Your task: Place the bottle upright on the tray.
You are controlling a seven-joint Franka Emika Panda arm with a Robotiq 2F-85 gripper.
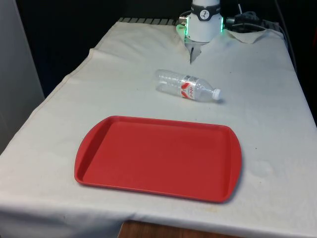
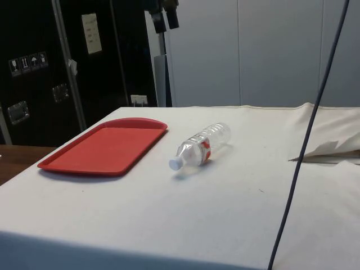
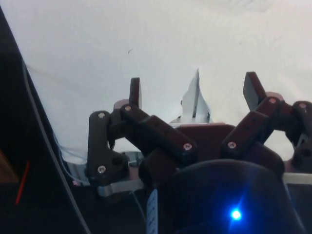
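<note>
Clear plastic water bottle (image 1: 187,86) with a red label and white cap lies on its side on the counter, well below the raised jaws. Beside it, apart, the red tray (image 1: 99,134) sits flat, nothing on it.

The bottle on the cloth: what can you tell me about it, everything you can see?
The bottle is clear, ribbed plastic with a white cap and a red-and-white label around its middle. It looks empty. It lies on its side on the white cloth, cap towards the front view's right, just beyond the red tray and apart from it. Nothing but the cloth touches it; the gripper is nowhere near it.
</note>
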